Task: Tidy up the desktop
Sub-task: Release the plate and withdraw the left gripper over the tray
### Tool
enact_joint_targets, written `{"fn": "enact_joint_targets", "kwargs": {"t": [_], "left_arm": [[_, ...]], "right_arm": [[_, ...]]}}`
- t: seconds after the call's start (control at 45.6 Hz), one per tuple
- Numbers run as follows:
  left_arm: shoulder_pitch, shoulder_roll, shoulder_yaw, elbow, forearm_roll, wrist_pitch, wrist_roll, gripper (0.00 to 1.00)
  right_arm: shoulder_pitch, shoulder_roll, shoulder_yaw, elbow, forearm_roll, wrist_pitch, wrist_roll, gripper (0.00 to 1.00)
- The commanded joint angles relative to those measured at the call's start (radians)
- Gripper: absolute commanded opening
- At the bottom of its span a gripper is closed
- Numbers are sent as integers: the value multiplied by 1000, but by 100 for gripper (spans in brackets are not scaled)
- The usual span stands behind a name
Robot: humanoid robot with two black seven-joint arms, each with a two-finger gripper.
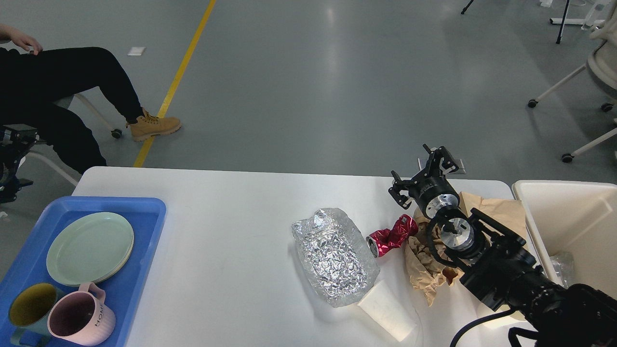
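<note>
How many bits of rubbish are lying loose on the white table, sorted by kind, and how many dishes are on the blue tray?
Rubbish on the white table:
Crumpled foil: 1
Crushed red can: 1
Paper cup: 1
Crumpled brown paper: 1

Dishes on the blue tray:
Green plates: a stack, count unclear
Mugs: 2, pink and teal

Total: 4 rubbish items, 2 mugs plus the plates.

A robotics test hall or lab, not a home.

The grey polished floor (337,86) runs wide and bare, marked by a yellow painted line (176,79) as in an industrial space. Wheeled office chairs (585,82) stand at the right edge, and tripod legs (561,21) show at the top right. A seated person in black trousers and a tan boot (154,126) sits beside the white desk (231,250), near more black equipment (12,159) at the left.
</note>
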Motion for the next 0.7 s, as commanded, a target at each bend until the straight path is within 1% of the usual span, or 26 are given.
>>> {"fn": "enact_joint_targets", "kwargs": {"t": [0.0, 0.066, 0.131, 0.263, 0.372, 0.438, 0.482, 0.548, 0.679], "left_arm": [[45, -6, -174, -1, -8, 0, -18, 96], [63, -11, -258, 0, -12, 15, -47, 96], [107, -25, -349, 0, -13, 26, -93, 96], [213, -98, -559, 0, -16, 32, -216, 97], [273, -144, -753, -6, -16, 22, -331, 97], [299, -161, -887, -13, -18, 15, -382, 97], [305, -175, -989, -12, -19, 14, -397, 97], [307, -192, -1088, -12, -24, 17, -396, 97], [309, -206, -1177, -12, -28, 29, -397, 97]], "right_arm": [[0, 0, 0, 0, 0, 0, 0, 100], [0, 0, 0, 0, 0, 0, 0, 100], [0, 0, 0, 0, 0, 0, 0, 100], [0, 0, 0, 0, 0, 0, 0, 100], [0, 0, 0, 0, 0, 0, 0, 100], [0, 0, 0, 0, 0, 0, 0, 100], [0, 0, 0, 0, 0, 0, 0, 100], [0, 0, 0, 0, 0, 0, 0, 100], [0, 0, 0, 0, 0, 0, 0, 100]]}}
